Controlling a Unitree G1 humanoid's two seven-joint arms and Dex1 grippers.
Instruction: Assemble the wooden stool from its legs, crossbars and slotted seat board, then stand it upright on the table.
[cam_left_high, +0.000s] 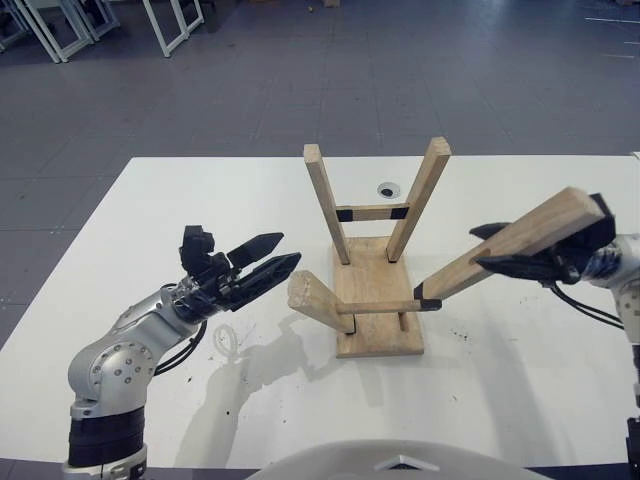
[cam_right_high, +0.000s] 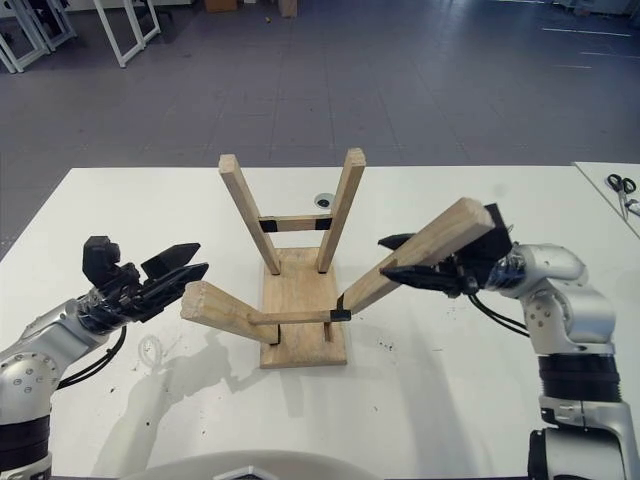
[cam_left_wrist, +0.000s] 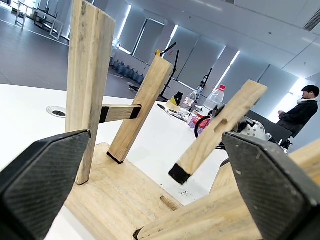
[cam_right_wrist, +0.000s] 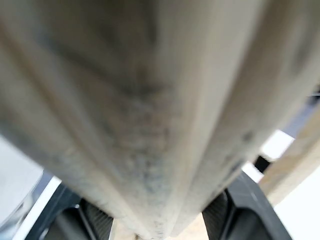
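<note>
seat board (cam_left_high: 370, 285) lies flat mid-table (cam_left_high: 150, 220). far leg pair (cam_left_high: 327, 205) stands on it, joined by a crossbar (cam_left_high: 372, 213). near pair (cam_left_high: 385, 307) tilts over the board's near end. i see my right gripper (cam_left_high: 487, 248) clamped on its right leg (cam_left_high: 530, 230). left gripper (cam_left_high: 288, 250) hangs just beside the other leg (cam_left_high: 318, 302), fingers apart.

Close, blurred aspect of the wooden leg (cam_right_wrist: 150, 110), clamped by the right gripper (cam_right_wrist: 159, 222), with one black finger (cam_right_wrist: 235, 212) on each side. Beyond the gripper, a second wooden piece (cam_right_wrist: 295, 155) slants above the white table (cam_right_wrist: 300, 215).
</note>
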